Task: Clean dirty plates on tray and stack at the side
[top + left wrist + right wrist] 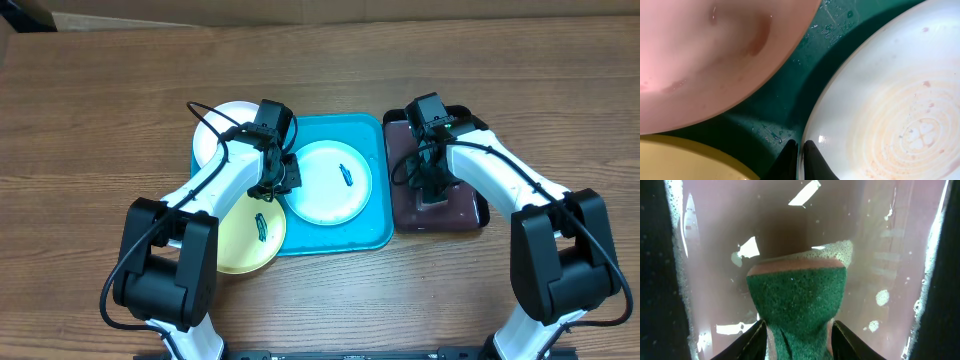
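Observation:
The turquoise tray [375, 225] lies mid-table. On it rests the pale mint-blue plate [322, 188] with a dark smear near its middle. My left gripper [283, 187] is shut on that plate's left rim. In the left wrist view its gripper [800, 150] pinches the rim of the pale plate [890, 100] over the tray floor [785, 95]. The white plate [222, 128] overlaps the tray's far-left corner. The yellow-green plate [245, 240], also smeared, overhangs its near-left corner. My right gripper [432, 195] is part open around a green sponge [797, 292] with foam at its top edge.
A smaller black tray [470, 215] of dark liquid sits right of the turquoise tray, and the right gripper [797, 332] is around the sponge in its foamy liquid [890, 255]. Bare wooden table [100, 120] surrounds both trays. The white plate [705, 55] and yellow-green plate [680, 162] lie close beside the left fingers.

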You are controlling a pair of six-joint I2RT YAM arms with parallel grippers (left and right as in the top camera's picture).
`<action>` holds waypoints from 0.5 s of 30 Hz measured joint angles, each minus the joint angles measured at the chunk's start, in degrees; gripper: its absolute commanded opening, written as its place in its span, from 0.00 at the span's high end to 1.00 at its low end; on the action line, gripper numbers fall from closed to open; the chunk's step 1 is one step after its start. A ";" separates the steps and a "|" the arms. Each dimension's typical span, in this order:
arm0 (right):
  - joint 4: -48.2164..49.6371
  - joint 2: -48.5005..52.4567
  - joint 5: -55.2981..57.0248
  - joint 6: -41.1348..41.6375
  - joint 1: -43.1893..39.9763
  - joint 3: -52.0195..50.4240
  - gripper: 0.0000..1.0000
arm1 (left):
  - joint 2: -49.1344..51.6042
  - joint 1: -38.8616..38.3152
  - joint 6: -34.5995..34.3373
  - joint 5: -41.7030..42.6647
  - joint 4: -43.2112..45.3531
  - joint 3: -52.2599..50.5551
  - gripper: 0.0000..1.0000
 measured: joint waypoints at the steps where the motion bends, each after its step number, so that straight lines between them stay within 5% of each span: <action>1: 0.02 0.00 0.00 0.04 0.00 -0.17 0.56 | 0.00 0.00 0.00 0.00 0.00 0.00 0.91; 11: 0.52 0.00 -0.15 0.07 0.00 -1.55 0.58 | 0.00 0.00 0.00 0.00 0.02 0.00 0.90; 15: 1.01 0.00 -0.22 0.02 0.00 -2.36 0.67 | 0.00 0.00 0.00 0.00 0.00 0.00 0.90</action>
